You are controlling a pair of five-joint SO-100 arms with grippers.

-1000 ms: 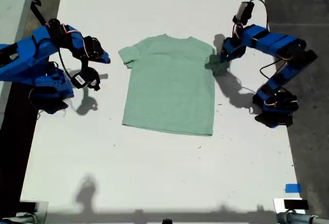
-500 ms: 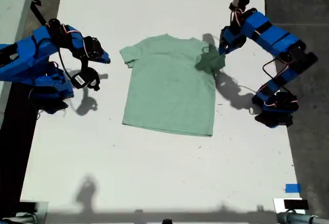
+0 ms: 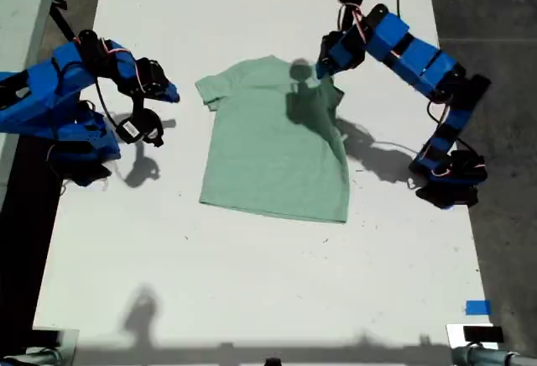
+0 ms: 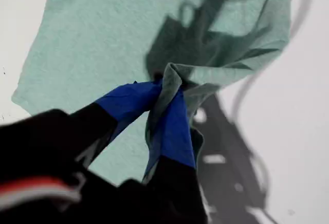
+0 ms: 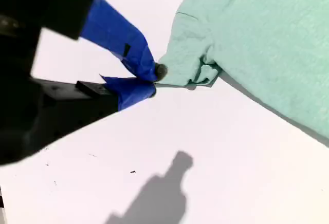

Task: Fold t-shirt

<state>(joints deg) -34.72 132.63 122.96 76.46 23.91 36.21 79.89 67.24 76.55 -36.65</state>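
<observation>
Mint-green cloth fills part of what I see: the t-shirt (image 3: 277, 143) lies spread on the white table (image 3: 252, 282), about midway between my two arms in the exterior view, its hem toward the near edge and its collar toward the far one.

My first gripper (image 4: 167, 93) is clamped on the sleeve that sits at the exterior view's right. The first wrist view shows a bunched fold of the cloth pinched between my two blue-taped fingers (image 4: 177, 126), with the fabric draping down from the pinch. In the exterior view this gripper (image 3: 323, 70) hangs above the shirt's shoulder, the sleeve is lifted and drawn inward over the chest, and a dark shadow falls on the cloth beneath it.

My second gripper (image 5: 149, 80) is beside the other sleeve (image 5: 187, 67), at the exterior view's left. Its blue tips are nearly together, with only a thin gap, and they hold nothing. The tips are just beside the sleeve's crumpled edge; I cannot tell whether they touch it. In the exterior view this gripper (image 3: 168, 96) is raised over bare table, its shadow below it.
</observation>
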